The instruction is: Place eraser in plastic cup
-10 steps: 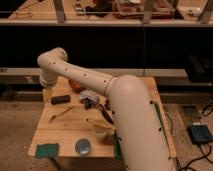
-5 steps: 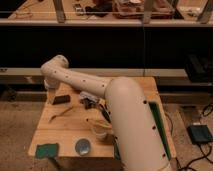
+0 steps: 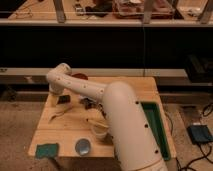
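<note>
— Where's the gripper (image 3: 55, 94)?
— Far left over the wooden table (image 3: 136, 86), jaws spread, holding nothing. The eraser (image 3: 64, 99) lies flat just right of it.
— And the cup (image 3: 83, 146)?
— At the near edge, beside a teal pad (image 3: 47, 150). Green tray (image 3: 155, 125) on the right, speckled floor (image 3: 20, 125), dark shelving (image 3: 100, 45) behind

I see my arm (image 3: 117, 117) as a thick cream-white tube dotted with small dark screws, slimming toward the gripper (image 3: 55, 93) just below its rounded joint.
</note>
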